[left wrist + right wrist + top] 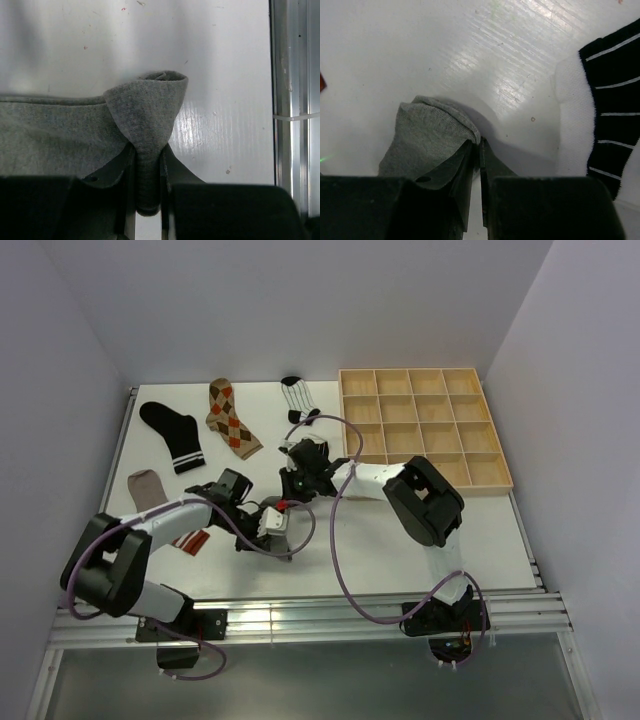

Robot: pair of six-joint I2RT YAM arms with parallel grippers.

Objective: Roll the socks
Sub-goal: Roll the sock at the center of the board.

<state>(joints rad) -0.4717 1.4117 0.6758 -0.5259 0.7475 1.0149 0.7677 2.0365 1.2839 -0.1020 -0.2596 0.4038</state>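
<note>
table (480,540): white work surface | grey sock (145,115): mid-table, held by both arms, long axis judged to run from left gripper (147,165) to right gripper (476,150) | left gripper: near-closed on a curled end fold, sock body lying to its left | right gripper: near-closed, nipping the opposite end's edge

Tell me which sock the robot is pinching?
The plain grey sock: the left gripper and right gripper pinch it. The argyle sock, striped sock, taupe sock and banded sock lie untouched.
</note>
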